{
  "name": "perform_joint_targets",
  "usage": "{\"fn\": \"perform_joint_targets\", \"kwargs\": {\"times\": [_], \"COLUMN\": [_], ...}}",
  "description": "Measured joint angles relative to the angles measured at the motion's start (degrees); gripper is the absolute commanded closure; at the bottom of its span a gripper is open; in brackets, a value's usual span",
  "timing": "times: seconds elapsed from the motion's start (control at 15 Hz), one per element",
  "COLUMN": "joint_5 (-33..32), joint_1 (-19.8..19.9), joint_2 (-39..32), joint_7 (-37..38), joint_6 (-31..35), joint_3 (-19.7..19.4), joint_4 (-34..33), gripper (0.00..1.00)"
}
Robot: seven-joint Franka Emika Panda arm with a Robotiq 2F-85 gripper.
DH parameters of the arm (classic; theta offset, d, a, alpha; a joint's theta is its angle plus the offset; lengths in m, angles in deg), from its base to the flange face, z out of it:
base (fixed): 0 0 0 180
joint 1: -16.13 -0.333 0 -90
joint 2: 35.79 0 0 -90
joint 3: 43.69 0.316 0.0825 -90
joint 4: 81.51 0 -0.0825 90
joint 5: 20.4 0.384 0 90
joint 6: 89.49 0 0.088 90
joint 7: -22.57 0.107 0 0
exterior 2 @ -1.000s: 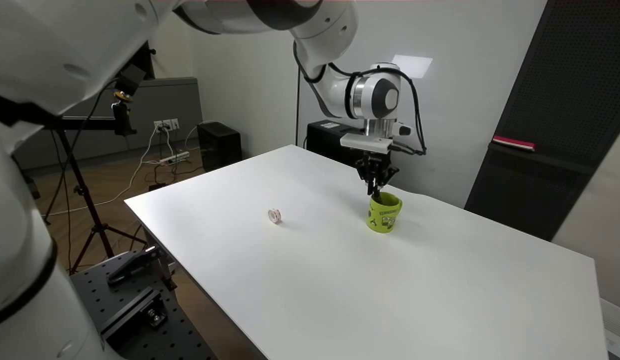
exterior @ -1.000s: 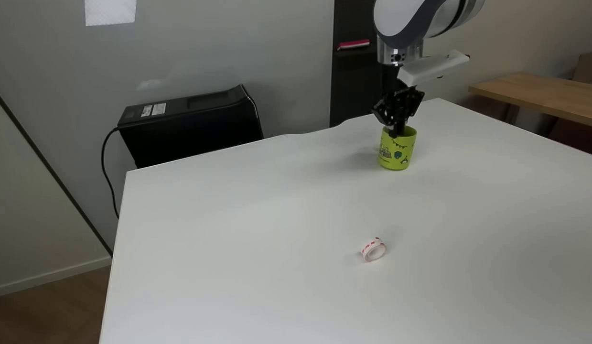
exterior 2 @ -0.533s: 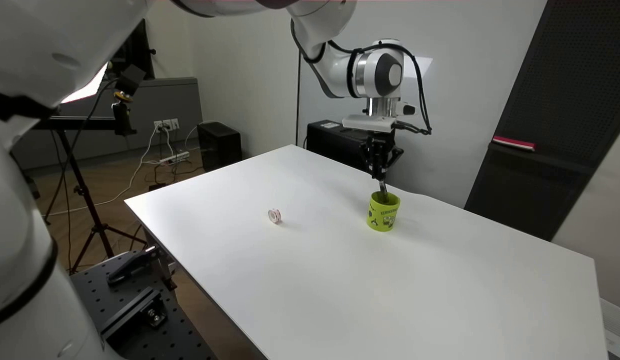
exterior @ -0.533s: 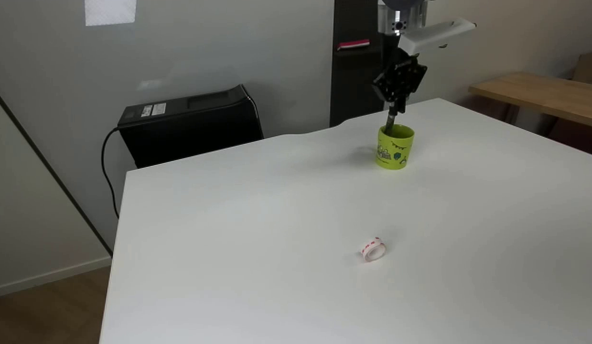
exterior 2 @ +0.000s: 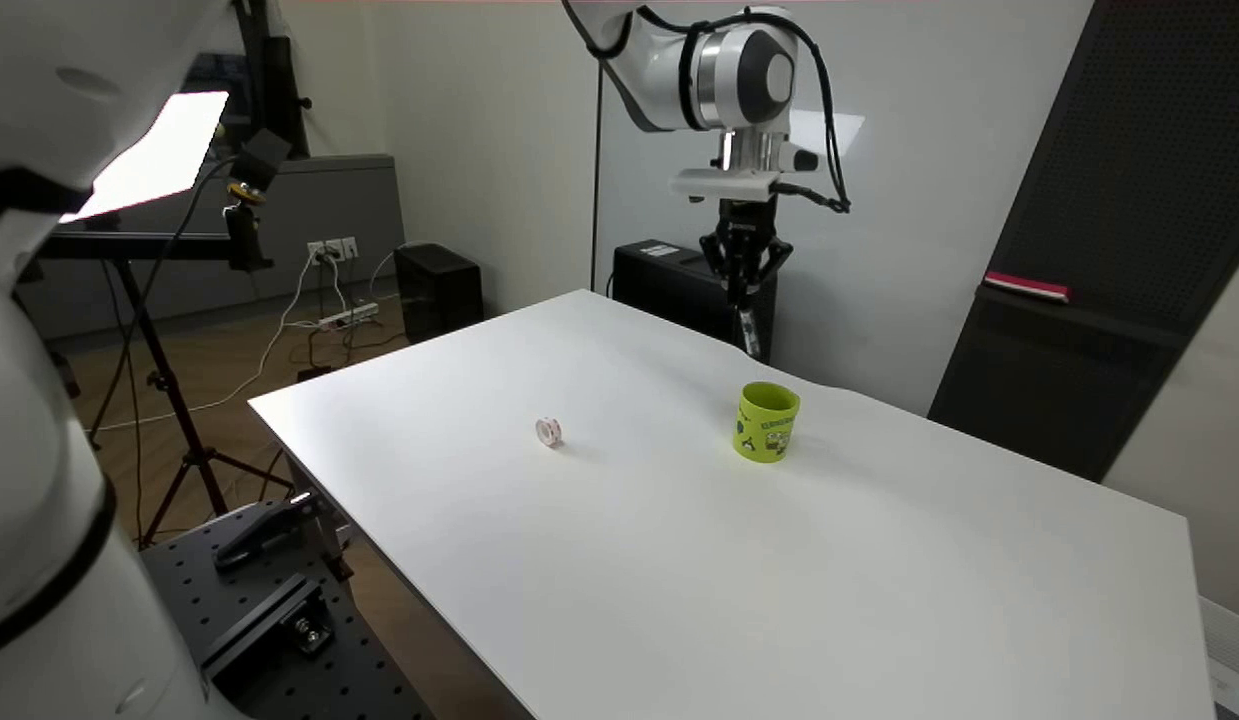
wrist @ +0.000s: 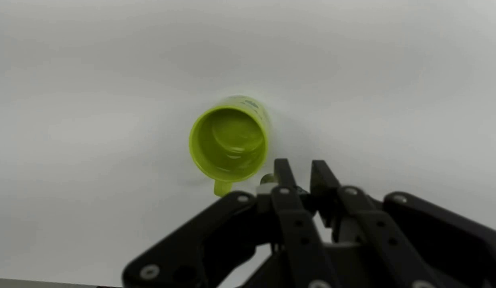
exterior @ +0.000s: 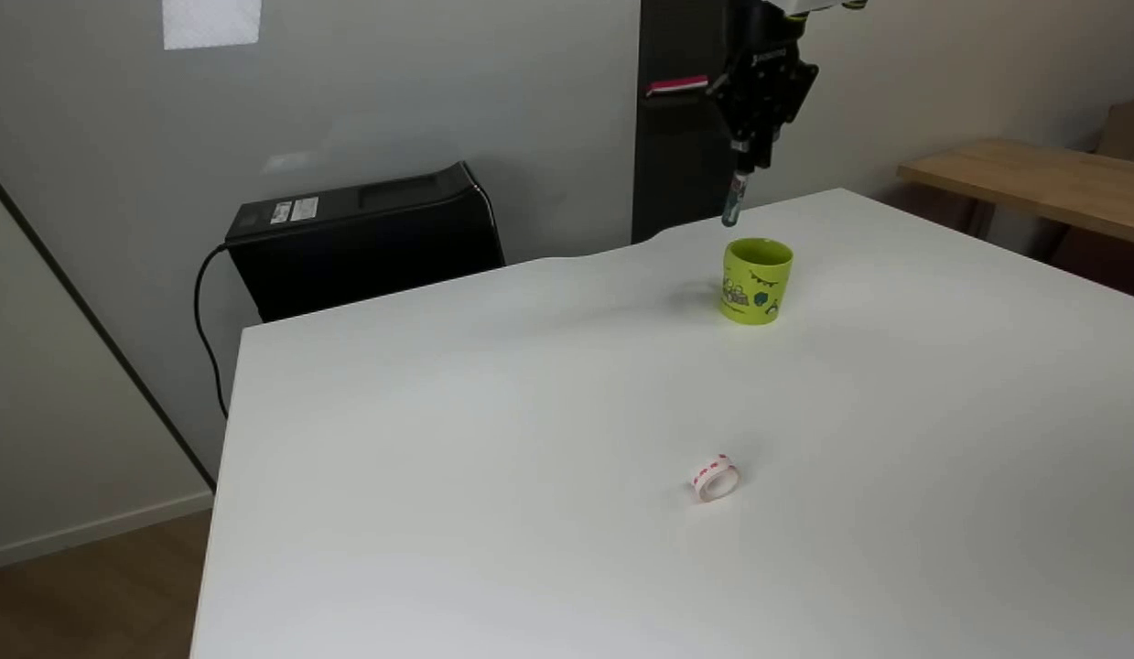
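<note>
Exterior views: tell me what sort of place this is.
Most likely a robotics lab or similar workroom. In an exterior view you can see a robot arm, a black tripod and a dark plate with rows of holes.

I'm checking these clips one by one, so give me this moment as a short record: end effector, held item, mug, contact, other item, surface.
end effector: shut on a slim stick, above the table
held item: slim stick, slightly tilted, lower end free; exact kind hard to tell
mug: yellow-green, printed, upright; handle shows in the wrist view
contact: slim stick and mug apart, a gap showing in both exterior views
other item: tape roll, white with red marks, apart from the mug
surface: white table
</note>
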State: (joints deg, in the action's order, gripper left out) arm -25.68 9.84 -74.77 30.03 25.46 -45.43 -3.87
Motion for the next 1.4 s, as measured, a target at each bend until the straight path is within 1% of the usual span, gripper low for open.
{"fn": "perform_joint_targets", "kwargs": {"times": [0.13,0.2,0.33,0.47,0.6,0.87,1.0,1.13,1.27,1.4], "joint_5": [0.5,0.7,0.7,0.5,-0.2,-1.8,-3.3,-5.2,-6.3,-6.6], "joint_1": [-0.1,-0.3,-0.9,-2.1,-3.4,-5.6,-6.7,-8.4,-10.7,-13.2], "joint_2": [3.0,4.7,8.1,10.5,12.2,14.7,15.6,15.9,15.9,15.8], "joint_7": [-0.7,-0.9,-1.0,-1.0,-0.8,0.4,1.7,3.5,4.9,5.6], "joint_6": [0.2,1.3,5.5,11.6,19.0,36.9,45.2,51.7,56.4,59.3], "joint_3": [1.7,2.6,3.9,4.7,5.0,4.9,4.1,2.1,-0.7,-3.7], "joint_4": [2.4,4.6,10.7,17.4,24.3,38.1,44.5,49.7,53.6,56.3], "gripper": [0.98,0.98,0.98,0.98,0.98,0.98,0.98,0.98,0.98,0.98]}}
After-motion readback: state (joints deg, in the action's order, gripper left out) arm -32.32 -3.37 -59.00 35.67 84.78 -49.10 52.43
